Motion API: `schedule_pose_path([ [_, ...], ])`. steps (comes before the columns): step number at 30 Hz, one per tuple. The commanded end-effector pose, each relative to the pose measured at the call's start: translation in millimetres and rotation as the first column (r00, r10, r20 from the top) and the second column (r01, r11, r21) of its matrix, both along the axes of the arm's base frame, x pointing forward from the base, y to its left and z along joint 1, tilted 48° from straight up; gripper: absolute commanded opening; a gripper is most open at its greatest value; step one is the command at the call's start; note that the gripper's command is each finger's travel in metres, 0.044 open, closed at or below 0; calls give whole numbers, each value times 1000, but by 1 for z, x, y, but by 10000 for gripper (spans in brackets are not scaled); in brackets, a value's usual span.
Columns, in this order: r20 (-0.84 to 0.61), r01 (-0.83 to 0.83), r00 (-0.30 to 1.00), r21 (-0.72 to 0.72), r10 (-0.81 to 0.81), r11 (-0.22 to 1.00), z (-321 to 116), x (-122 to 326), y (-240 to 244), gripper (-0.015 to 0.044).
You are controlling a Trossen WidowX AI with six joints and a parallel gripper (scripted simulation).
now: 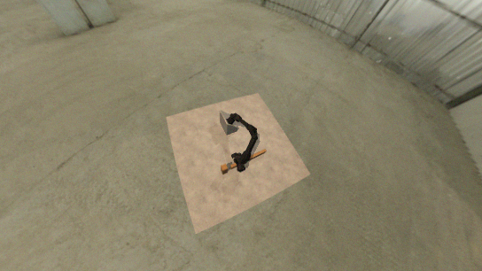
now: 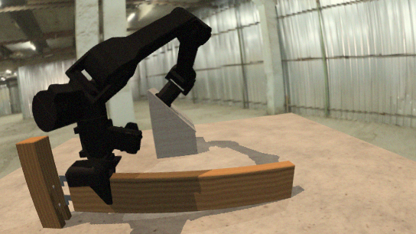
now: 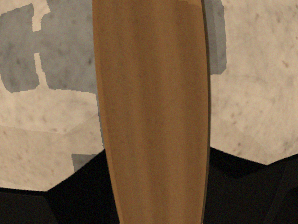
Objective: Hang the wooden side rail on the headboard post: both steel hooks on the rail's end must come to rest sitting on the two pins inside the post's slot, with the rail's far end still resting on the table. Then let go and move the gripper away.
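The wooden side rail (image 1: 259, 154) (image 2: 199, 191) (image 3: 155, 75) stands on edge, with its near end beside the headboard post (image 1: 224, 169) (image 2: 36, 180). My gripper (image 2: 108, 183) (image 3: 148, 147) is shut on the rail near its hook end, one finger on each side. Two steel hooks, the upper (image 2: 62, 180) and the lower (image 2: 68, 198), stick out from the rail end and reach the post's slotted edge. Pins show on the post as small pale dots. Whether the hooks touch the pins cannot be told. The rail's far end is low at the table, with its shadow close by.
My arm rises from a grey wedge-shaped stand (image 1: 226, 126) (image 2: 173, 138) behind the rail and arches over to the rail. The pinkish table top (image 1: 199, 195) (image 2: 344, 183) has its edges well beyond the rail's far end.
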State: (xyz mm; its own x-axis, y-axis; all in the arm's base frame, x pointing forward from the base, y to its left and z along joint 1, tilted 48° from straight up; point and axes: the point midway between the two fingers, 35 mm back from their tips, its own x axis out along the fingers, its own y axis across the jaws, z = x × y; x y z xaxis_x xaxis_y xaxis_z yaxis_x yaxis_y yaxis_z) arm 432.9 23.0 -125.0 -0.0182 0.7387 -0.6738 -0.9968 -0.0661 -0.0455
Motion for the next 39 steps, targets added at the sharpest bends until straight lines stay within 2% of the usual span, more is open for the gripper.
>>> schedule_pose_path([
  [1, 3, 11, 1000, -4, -11, 1000, 0, 0, -7, 0],
  [39, 4, 11, 1000, -4, -11, 1000, -1, 2, -11, 0],
])
